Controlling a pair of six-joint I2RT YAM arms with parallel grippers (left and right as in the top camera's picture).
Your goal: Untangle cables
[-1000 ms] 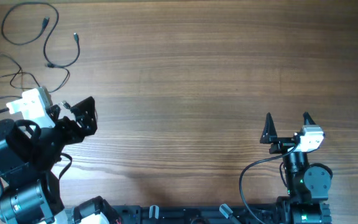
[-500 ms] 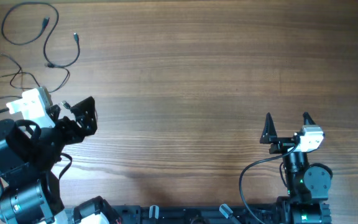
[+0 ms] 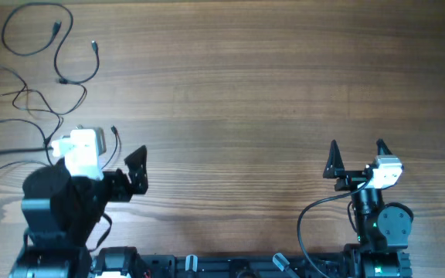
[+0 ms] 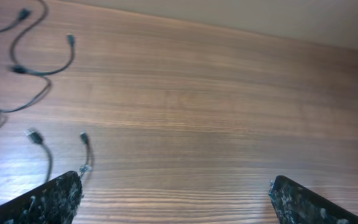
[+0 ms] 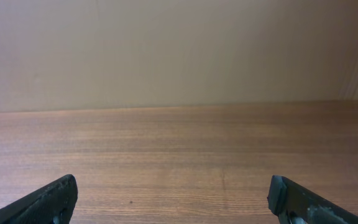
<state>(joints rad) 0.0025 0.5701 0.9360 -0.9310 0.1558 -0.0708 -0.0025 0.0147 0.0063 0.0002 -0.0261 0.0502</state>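
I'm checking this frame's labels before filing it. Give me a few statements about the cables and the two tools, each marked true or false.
1. The left tool and the right tool are both open and hold nothing. True.
2. The cables lie in the middle of the table. False: they lie at its far left corner, on the left arm's side.
3. The cables lie spread out as loose, curly strands. True.
4. The right tool is touching a cable. False: only bare wood lies around it, and its wrist view shows no cable.
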